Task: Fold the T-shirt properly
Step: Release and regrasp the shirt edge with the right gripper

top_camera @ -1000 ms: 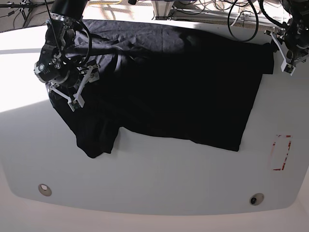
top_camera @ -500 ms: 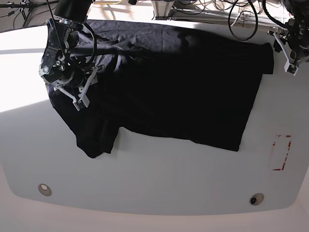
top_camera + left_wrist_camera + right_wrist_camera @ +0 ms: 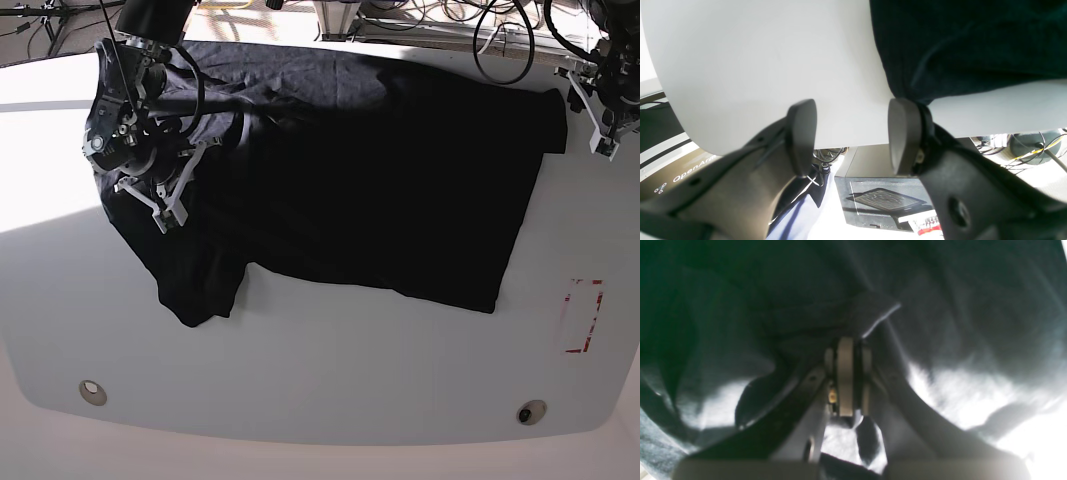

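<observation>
The black T-shirt (image 3: 380, 170) lies spread on the white table (image 3: 330, 360), with one sleeve pointing toward the front left. My right gripper (image 3: 166, 218) is down on the shirt's left part. In the right wrist view its fingers (image 3: 846, 340) are pressed together, shut on a raised fold of the T-shirt (image 3: 740, 306). My left gripper (image 3: 604, 132) hangs at the table's far right edge beside the shirt's corner. In the left wrist view it (image 3: 851, 110) stands open, one fingertip (image 3: 903, 113) clear of the T-shirt's corner (image 3: 957, 43), nothing between the fingers.
A red-outlined rectangle (image 3: 582, 316) is marked on the table at the right. Two round fittings (image 3: 92, 391) (image 3: 530, 411) sit near the front edge. Cables (image 3: 500, 40) hang behind the table. Below the table edge, a dark box stands on the floor.
My right gripper went from wide open to shut on the shirt's cloth at the left and shifted slightly. The left gripper stayed open, nearly still, at the right edge.
</observation>
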Motion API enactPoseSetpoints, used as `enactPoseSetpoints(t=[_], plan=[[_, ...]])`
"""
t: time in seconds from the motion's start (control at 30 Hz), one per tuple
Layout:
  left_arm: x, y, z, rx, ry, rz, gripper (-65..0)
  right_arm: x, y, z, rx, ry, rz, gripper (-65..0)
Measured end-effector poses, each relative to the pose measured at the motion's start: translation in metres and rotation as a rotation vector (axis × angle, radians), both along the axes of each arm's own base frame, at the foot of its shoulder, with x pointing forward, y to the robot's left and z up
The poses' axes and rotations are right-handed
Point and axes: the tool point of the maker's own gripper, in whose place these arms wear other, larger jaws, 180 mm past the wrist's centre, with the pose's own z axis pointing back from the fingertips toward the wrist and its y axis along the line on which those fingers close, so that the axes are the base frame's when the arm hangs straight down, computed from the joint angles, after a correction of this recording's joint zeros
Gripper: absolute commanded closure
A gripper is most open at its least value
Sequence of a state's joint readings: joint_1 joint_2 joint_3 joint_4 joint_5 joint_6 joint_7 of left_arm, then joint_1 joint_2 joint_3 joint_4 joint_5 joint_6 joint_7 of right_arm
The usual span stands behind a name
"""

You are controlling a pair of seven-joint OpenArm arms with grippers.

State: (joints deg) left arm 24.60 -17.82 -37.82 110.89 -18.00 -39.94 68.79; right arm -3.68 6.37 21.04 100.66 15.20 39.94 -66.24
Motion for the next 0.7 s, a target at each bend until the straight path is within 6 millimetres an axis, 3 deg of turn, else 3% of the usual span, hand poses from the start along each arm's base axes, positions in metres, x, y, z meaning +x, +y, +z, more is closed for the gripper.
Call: enactPoseSetpoints(t=[0.7], plan=[[0.000, -0.001, -0.001, -0.003, 0.001, -0.002, -31.1, 0.044, -0.005, 0.042, -0.026, -0.138, 0.008, -2.9]])
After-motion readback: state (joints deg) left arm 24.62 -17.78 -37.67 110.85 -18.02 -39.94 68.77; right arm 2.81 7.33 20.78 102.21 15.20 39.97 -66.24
